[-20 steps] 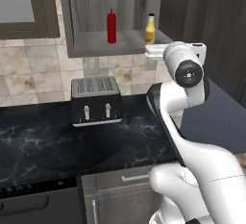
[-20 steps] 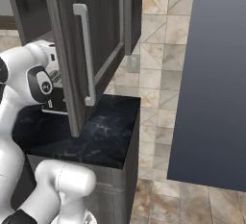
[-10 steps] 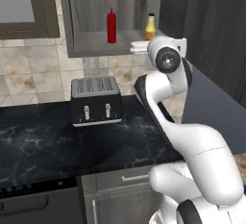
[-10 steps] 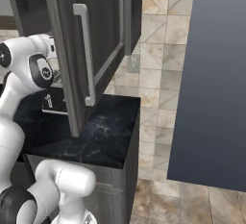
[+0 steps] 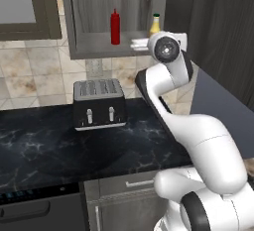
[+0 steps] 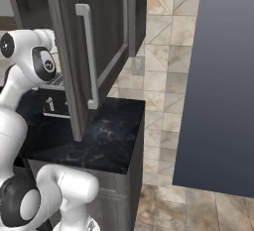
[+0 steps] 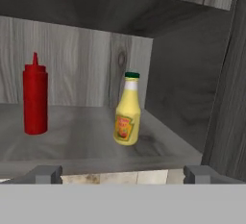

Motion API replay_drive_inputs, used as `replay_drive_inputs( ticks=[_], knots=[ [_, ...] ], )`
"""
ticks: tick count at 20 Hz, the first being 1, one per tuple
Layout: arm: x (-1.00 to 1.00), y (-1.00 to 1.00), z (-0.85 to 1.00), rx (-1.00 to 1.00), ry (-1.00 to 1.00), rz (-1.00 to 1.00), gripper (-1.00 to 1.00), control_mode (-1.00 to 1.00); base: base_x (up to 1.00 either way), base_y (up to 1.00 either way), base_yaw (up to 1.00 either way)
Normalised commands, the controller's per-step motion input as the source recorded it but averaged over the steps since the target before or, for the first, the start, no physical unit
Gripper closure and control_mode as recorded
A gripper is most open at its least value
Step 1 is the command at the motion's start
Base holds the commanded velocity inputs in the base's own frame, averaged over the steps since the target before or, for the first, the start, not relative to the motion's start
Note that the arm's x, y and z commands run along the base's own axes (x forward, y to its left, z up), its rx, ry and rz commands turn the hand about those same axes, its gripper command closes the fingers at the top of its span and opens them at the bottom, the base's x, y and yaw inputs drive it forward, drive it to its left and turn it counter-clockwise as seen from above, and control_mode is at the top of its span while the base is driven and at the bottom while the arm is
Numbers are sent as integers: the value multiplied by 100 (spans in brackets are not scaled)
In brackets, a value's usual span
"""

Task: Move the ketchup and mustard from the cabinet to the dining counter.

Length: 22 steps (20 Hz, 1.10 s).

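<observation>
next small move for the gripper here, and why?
Probably ease the gripper straight forward into the cabinet toward the mustard. Its jaws are open and empty at the shelf's front edge, and the mustard stands upright roughly centred ahead, nearer than the ketchup, which stands off to the left. Neither bottle is touched yet.

toaster point(image 5: 98, 103) on black worktop point(image 5: 59, 145)
</observation>
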Motion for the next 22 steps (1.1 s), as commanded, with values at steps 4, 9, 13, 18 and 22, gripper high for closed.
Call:
replay_drive_inputs(
  ticks=[4,9,13,18,22],
  knots=[
    [25,0,0,0,6,-5,-100,-100,0,0,0],
    [32,-1,9,5,10,-10,-100,-100,0,0,0],
    [36,-5,3,8,14,-11,-100,-100,0,0,0],
    [32,0,3,8,11,-14,-100,-100,0,0,0],
    [32,0,5,5,6,-14,-100,-100,0,0,0]
  ],
)
